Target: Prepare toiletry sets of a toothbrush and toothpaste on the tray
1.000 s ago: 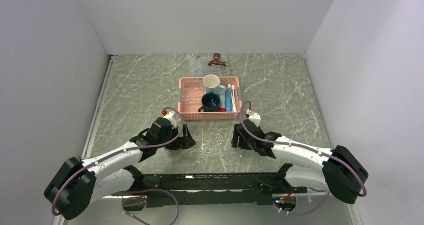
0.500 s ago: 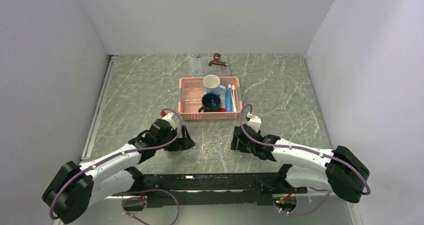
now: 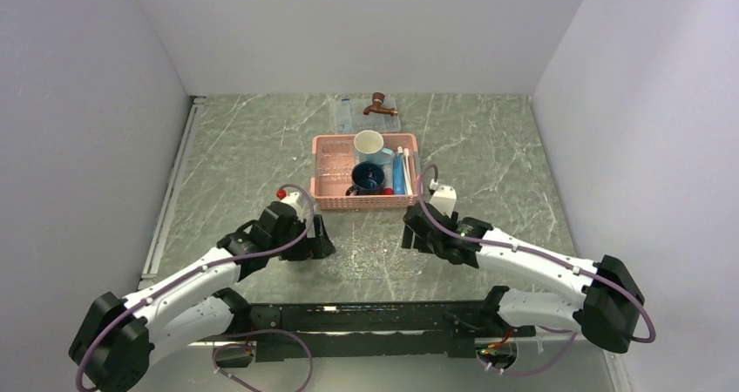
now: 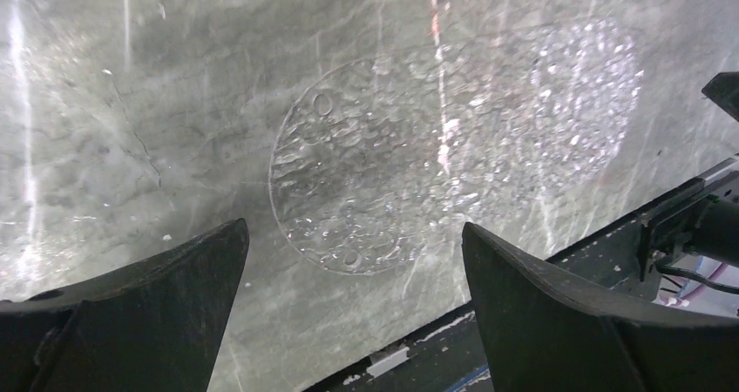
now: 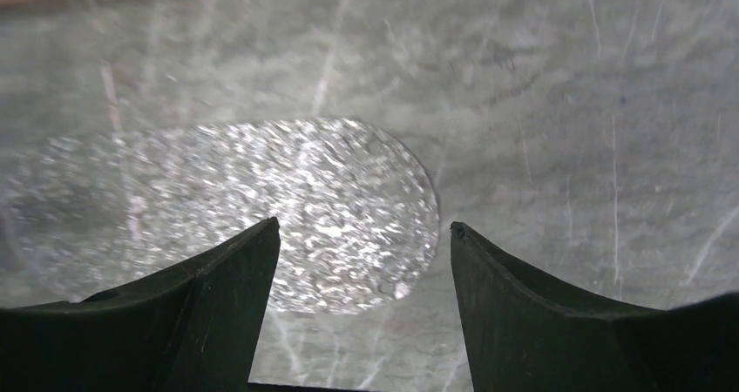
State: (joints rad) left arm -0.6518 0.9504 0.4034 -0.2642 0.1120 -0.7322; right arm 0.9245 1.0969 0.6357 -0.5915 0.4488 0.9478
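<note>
My left gripper (image 3: 317, 243) is spread wide with nothing between its jaws. In the left wrist view its two black fingers (image 4: 148, 305) sit in the lower corners of the frame, and only marbled table and glittering plastic show in the gap. My right gripper (image 3: 412, 235) is also open and empty, and its wrist view shows bare space between the dark fingers (image 5: 540, 305). From the top camera both arms reach low over the grey-green table (image 3: 244, 157) just below the frame's centre, one on each side of the tray (image 3: 371, 254). The tray is a patch of clear, pebbled plastic lying flat on the table between the two grippers. I can't tell from any view whether either gripper touches its rim. In the left wrist view the tray (image 4: 410, 183) fills the middle of the frame. In the right wrist view the tray (image 5: 261, 200) spreads over the left and centre, with its rounded edge ending in the gap between the fingers. Nothing lies on it. The toothpaste (image 3: 397, 176) and the toothbrush (image 3: 406, 167) lie side by side along the right edge of the pink basket (image 3: 324, 202), just above centre in the top view. They share the basket with a white mug (image 3: 369, 141) and a dark blue mug (image 3: 368, 178). Behind the basket, toward the top of the frame, a brown tap-shaped piece (image 3: 379, 104) sits on a smaller clear tray (image 3: 346, 111).
</note>
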